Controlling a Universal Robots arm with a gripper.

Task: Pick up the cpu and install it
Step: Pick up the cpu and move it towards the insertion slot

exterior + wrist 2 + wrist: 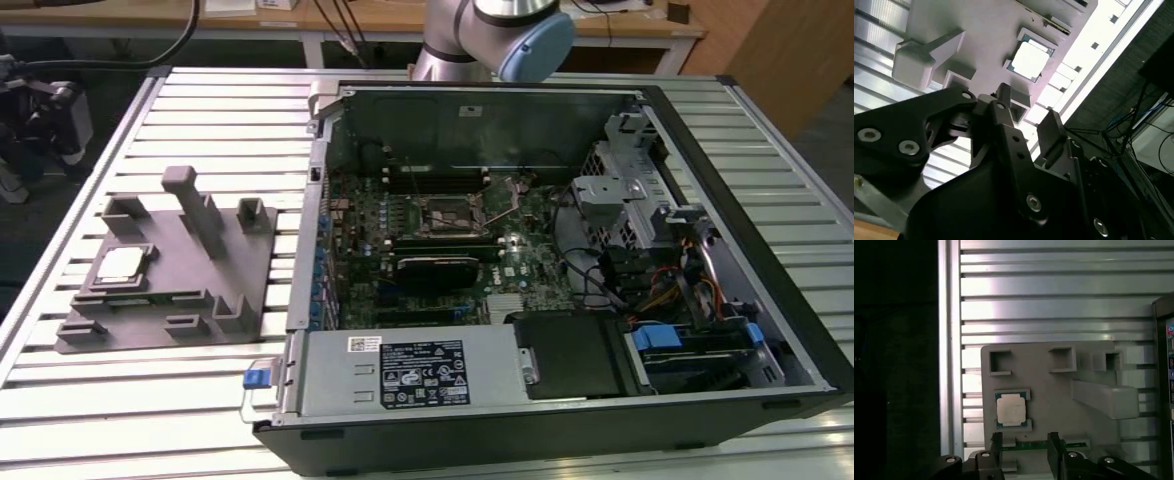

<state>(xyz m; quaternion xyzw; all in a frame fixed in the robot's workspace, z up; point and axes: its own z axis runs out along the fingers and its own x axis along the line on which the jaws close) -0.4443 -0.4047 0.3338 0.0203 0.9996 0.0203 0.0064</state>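
so the fingers [1053, 446] are spread apart with nothing between them, hanging well above the grey tray [1054, 395] going by the first wrist view. the cpu [1012, 409] sits flat in its square recess on that tray, and to me it looks a bit off the midline between the two fingers rather than centred. in the exterior view the tray lies on the slatted table [200, 110], to that view's left of the open computer case [481, 125] and well apart from the socket [447, 210]. imo the pick is the step in hand and not yet begun: centre over the chip, square the fingers to its edges, come straight down, grip the rim only, and mind the tall posts [200, 205] nearby
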